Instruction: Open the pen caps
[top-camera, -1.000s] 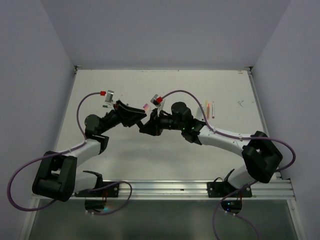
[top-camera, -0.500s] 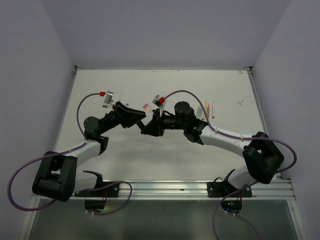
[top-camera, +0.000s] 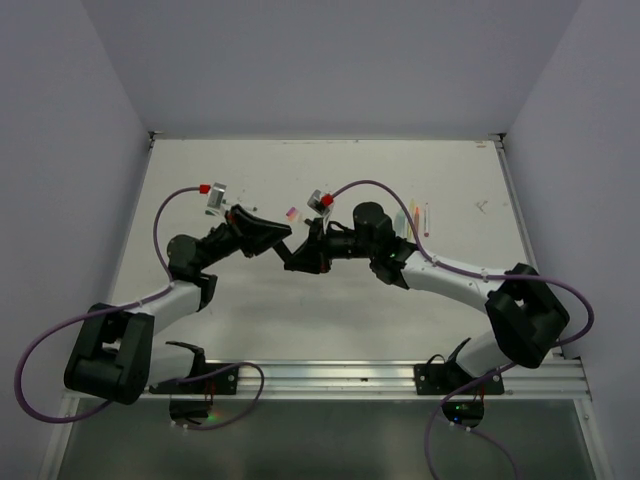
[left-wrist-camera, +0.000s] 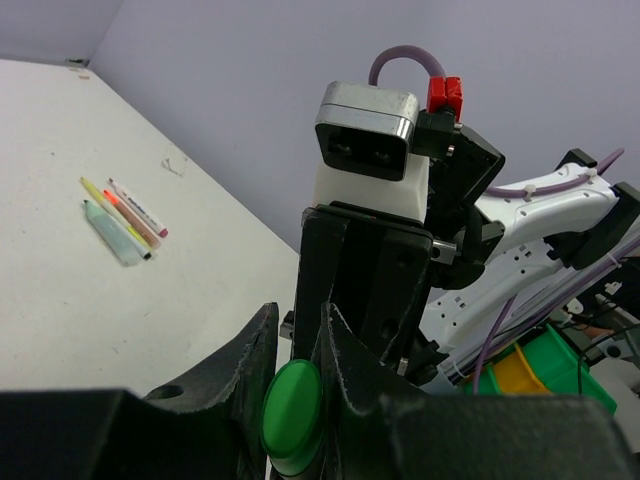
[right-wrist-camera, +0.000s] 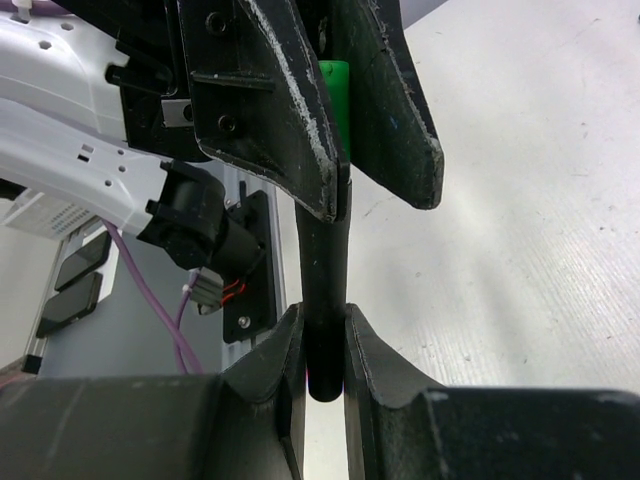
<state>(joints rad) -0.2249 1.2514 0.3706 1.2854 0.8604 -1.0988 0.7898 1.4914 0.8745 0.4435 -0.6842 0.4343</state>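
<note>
Gripping the black pen body (right-wrist-camera: 325, 255) near its lower end, the right gripper (right-wrist-camera: 322, 318) is closed tight on it above the table (top-camera: 250, 310). The left gripper (left-wrist-camera: 297, 318) presses its fingers on both sides of the bright green cap (left-wrist-camera: 293, 420), which sits on the pen's other end. Several other pens (left-wrist-camera: 120, 215) lie together on the table, well apart.

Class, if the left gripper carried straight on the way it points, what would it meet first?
The green cap, which sits between the left gripper's jaws. Directly behind it stands the right gripper, holding the dark pen that the cap sits on. How far apart is unclear.
</note>
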